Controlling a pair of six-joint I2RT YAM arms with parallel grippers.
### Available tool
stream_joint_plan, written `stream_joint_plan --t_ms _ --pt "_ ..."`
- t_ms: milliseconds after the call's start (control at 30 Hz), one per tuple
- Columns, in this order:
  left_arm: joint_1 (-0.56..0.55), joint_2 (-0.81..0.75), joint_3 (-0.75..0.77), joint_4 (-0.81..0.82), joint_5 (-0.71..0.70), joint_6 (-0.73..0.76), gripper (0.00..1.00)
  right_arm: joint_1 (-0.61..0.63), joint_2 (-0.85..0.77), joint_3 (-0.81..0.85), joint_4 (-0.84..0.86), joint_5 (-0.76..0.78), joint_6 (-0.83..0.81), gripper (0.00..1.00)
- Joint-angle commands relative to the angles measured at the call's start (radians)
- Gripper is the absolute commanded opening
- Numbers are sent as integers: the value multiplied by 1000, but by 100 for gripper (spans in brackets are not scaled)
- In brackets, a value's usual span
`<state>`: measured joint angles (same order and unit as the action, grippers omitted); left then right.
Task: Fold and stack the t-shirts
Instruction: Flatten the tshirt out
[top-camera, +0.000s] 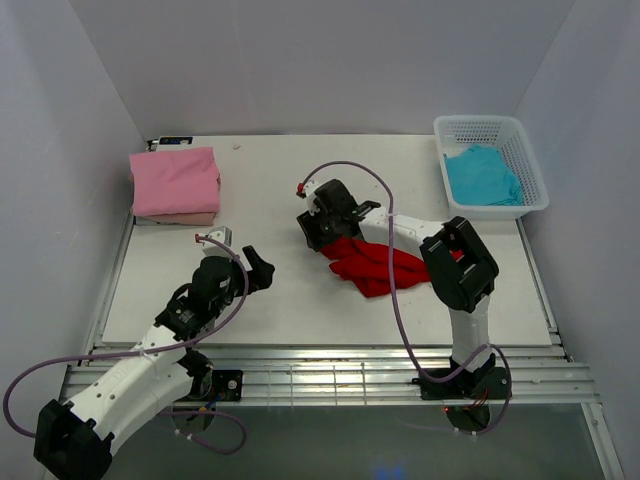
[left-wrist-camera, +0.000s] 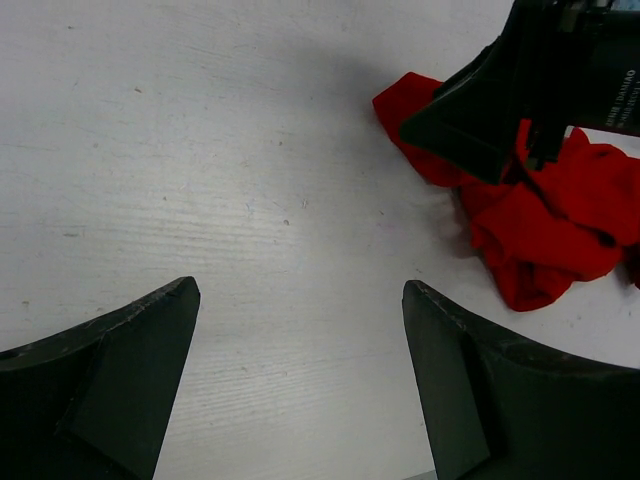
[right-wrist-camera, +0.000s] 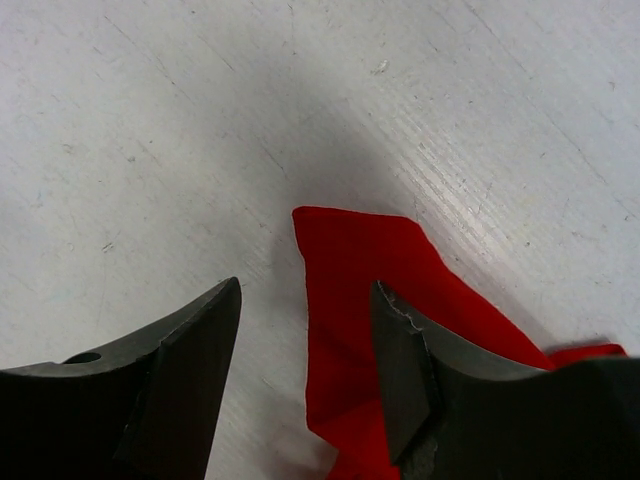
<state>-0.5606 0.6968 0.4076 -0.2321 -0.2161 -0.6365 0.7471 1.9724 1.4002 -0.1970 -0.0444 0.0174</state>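
Observation:
A bright red t-shirt (top-camera: 378, 266) lies crumpled in the middle of the table. My right gripper (top-camera: 318, 226) hovers low over the shirt's left end. In the right wrist view it (right-wrist-camera: 306, 284) is open, and a flat corner of the red t-shirt (right-wrist-camera: 365, 250) lies partly between its fingers without being pinched. My left gripper (top-camera: 256, 270) stands open over bare table to the left of the shirt, holding nothing. In the left wrist view the red t-shirt (left-wrist-camera: 545, 232) lies ahead to the right of that gripper (left-wrist-camera: 300, 300). A folded pink t-shirt (top-camera: 175, 180) rests on a beige one (top-camera: 182, 217) at the back left.
A white lattice basket (top-camera: 490, 123) at the back right holds a turquoise t-shirt (top-camera: 482, 176). Purple cables loop over both arms. White walls close in the table on three sides, and a slatted rail runs along its near edge.

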Motion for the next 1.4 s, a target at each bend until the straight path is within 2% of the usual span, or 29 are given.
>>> stream_joint_plan --t_ms 0,467,733,767,800,833,867,933,1000,1100,1200,1333,1367 --pt "-4 -25 2 11 -5 14 93 1 38 54 33 14 -13 60" --pt "-4 -88 11 -35 -23 26 93 11 158 140 19 37 -13 57" --pt "-4 -98 19 -47 -23 20 93 35 158 97 10 104 -43 57" --pt "-4 -102 17 -46 -25 18 93 37 158 91 10 110 -43 55" --pt "-4 -106 17 -47 -25 17 93 41 158 82 11 116 -43 42" --pt "-4 -109 17 -47 -25 18 93 43 161 80 10 123 -43 33" --pt "-4 -111 17 -49 -25 17 93 46 169 80 5 130 -43 18" --pt "-4 -114 17 -50 -26 17 93 47 178 88 -4 135 -40 9" --pt "-4 -115 17 -50 -28 17 93 51 184 101 -22 147 -34 8" --pt "-4 -112 22 -53 -29 17 93 69 151 158 -82 173 -25 8" --pt "-4 -115 25 -61 -51 9 93 96 66 291 -192 265 -25 8" --pt "-4 -125 28 -64 -68 5 93 103 -27 604 -373 379 -25 8" --pt "-4 -126 30 -64 -69 3 93 103 -46 755 -407 397 -34 8"
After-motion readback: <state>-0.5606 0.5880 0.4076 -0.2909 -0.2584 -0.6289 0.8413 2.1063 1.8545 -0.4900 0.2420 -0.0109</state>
